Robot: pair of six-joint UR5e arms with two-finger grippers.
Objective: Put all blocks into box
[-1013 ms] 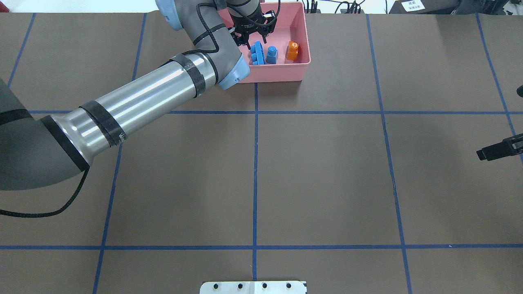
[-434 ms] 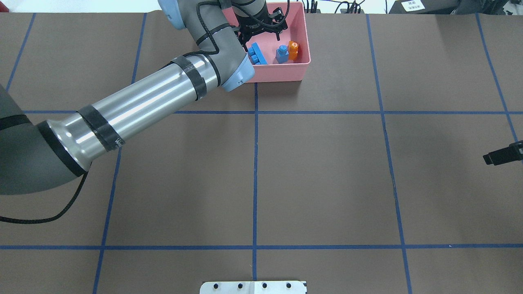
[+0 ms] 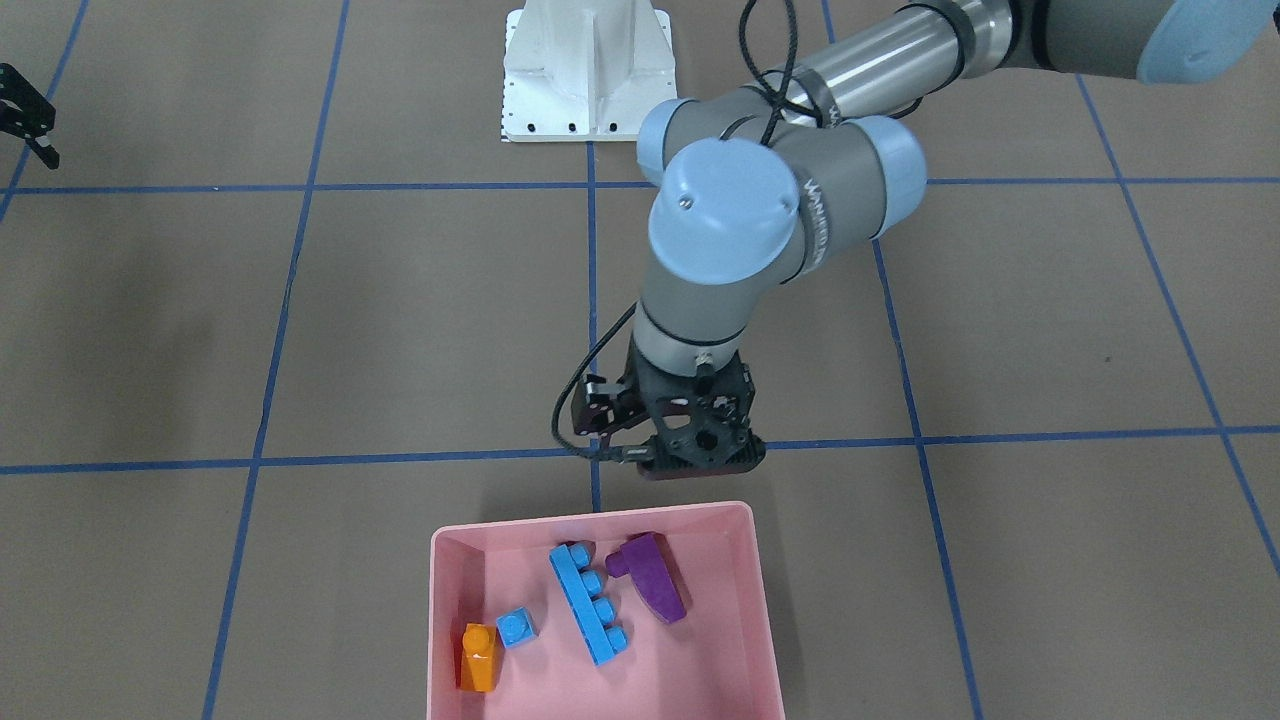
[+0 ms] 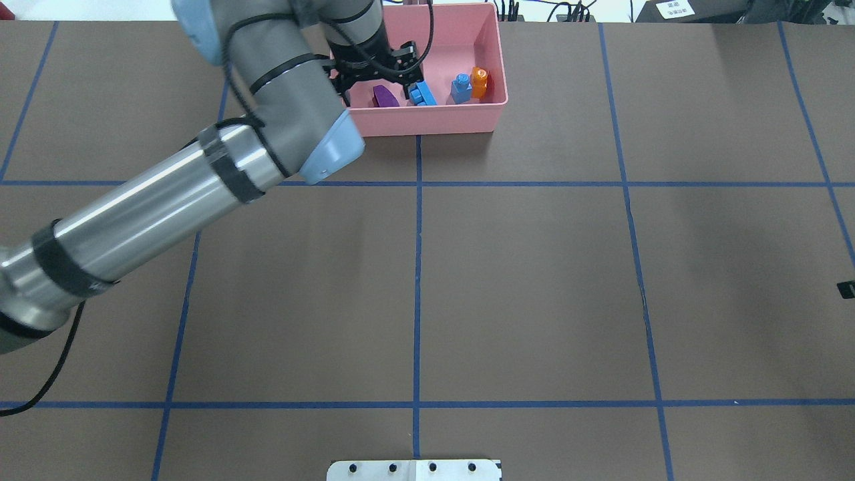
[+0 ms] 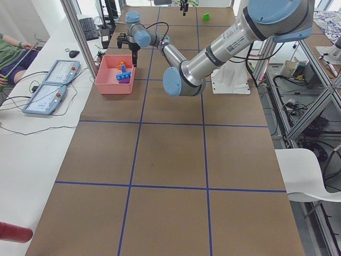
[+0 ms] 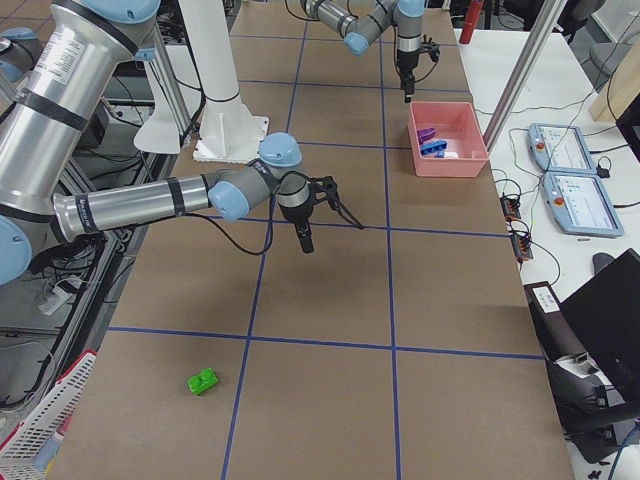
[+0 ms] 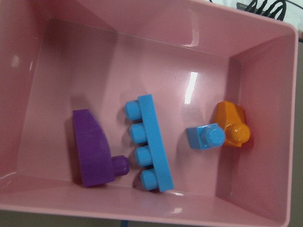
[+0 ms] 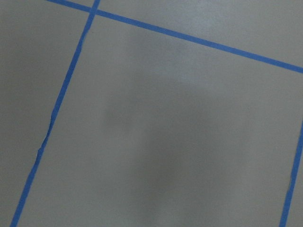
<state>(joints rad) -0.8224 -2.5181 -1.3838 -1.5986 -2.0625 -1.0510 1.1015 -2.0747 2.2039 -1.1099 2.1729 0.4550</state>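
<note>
Now the purple wedge (image 7: pixel 94 151) lies in the box (image 7: pixel 265 94) at the middle of the far edge, beside three other blocks (image 7: pixel 147 142). The left gripper (image 3: pixel 700 455) has drawn back, spread and empty. We judge that only the green brick (image 6: pixel 203 381) remains, near the right-end corner on the robot's side. The right gripper (image 3: pixel 25 115) is open.

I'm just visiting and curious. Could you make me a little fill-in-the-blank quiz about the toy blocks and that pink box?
The pink box holds ___ blocks.
The one block lying out on the table, away from the box, is ___ in colour.
Inside the box, the small blue cube sits right beside the ___ block.
The long blue block lies between that cube and the ___ wedge.
Missing words: four, green, orange, purple.
</note>
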